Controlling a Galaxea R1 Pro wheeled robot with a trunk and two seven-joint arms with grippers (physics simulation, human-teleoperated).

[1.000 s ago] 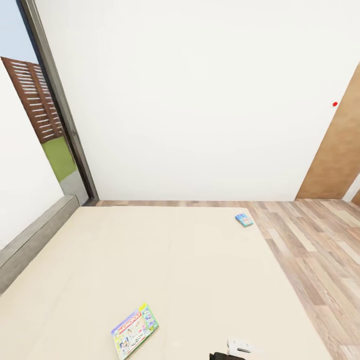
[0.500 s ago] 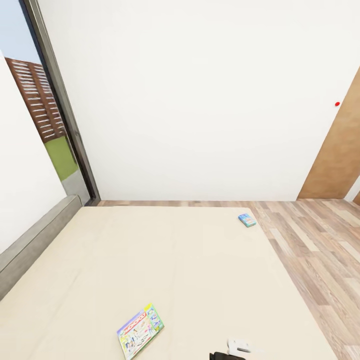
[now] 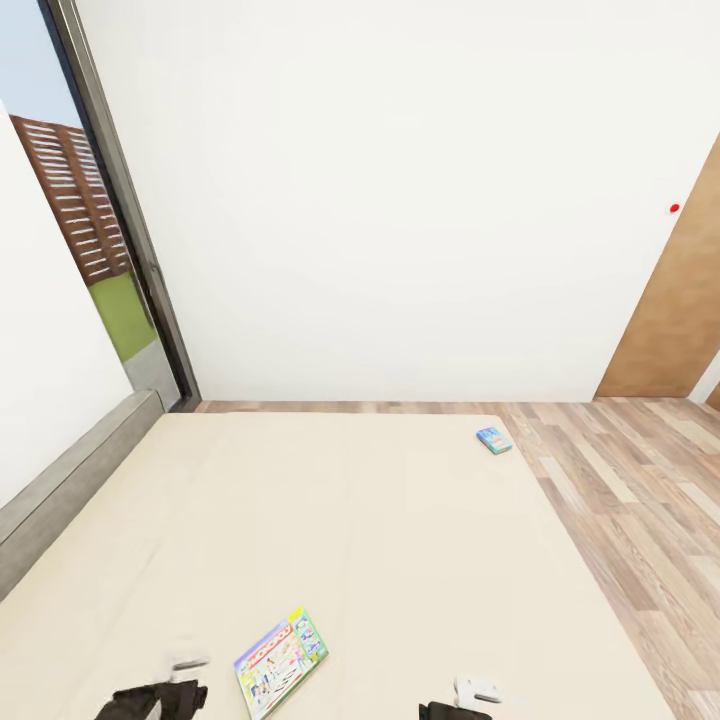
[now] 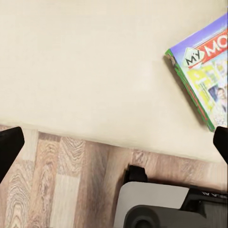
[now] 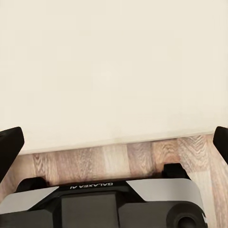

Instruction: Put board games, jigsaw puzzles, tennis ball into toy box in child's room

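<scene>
Monopoly board game: flat on the cream bed, near its front edge; you can read "MY MO…" on the lid from the left wrist view.
Second game box: small, blue-green, at the bed's far right corner; print too small to read.
Left gripper: just left of the Monopoly box, fingertips spread wide, empty.
Right gripper: over the bed's front edge, fingertips wide apart, empty.
Base lettering: "GALAXEA AI", seen inverted on the robot base.

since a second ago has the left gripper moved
Yes. The left gripper has come up into the head view's lower left, over the cream bed, beside the flat green-edged Monopoly box, which has stayed put over the last half second.
</scene>
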